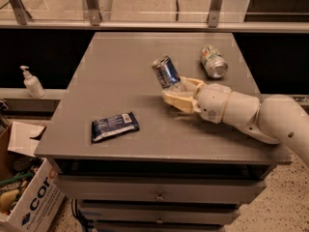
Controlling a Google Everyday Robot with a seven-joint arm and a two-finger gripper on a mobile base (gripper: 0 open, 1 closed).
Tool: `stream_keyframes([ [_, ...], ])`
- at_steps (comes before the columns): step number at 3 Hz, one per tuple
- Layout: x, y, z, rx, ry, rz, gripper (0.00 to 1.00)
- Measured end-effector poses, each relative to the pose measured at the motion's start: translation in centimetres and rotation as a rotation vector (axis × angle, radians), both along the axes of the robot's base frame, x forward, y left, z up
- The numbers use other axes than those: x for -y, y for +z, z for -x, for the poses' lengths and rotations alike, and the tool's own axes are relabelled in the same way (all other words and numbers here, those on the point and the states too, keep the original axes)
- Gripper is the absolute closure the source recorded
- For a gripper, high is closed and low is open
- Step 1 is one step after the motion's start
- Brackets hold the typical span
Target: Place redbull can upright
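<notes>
A slim, tall silver-and-blue metal redbull can point(166, 71) leans over the middle of a flat grey desk point(116, 71). Its lower end is clasped between the two cream-coloured fingers point(175, 100) of the robot's white two-finger gripper point(177, 92), which reaches in from the right. The fingers are closed narrowly on the can's base. The can's long axis is tilted rather than vertical, with the shiny top pointing up and towards the far left, away from the wrist, and the base sitting low, next to the desk surface. By the look of it, standing the can up depends on swinging that top back to the right, over the base, before letting go. A wider white-green-red drink can point(213, 61) lies on its side further back to the right. A dark blue snack packet point(115, 126) lies flat at the near left, well apart.
</notes>
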State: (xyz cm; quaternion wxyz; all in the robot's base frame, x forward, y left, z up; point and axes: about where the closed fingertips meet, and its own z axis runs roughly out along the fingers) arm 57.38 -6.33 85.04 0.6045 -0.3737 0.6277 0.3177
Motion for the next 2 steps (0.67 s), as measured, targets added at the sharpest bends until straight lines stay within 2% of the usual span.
stream_keyframes([
  [2, 0.00, 0.21, 0.02, 0.000, 0.000, 0.000, 1.00],
])
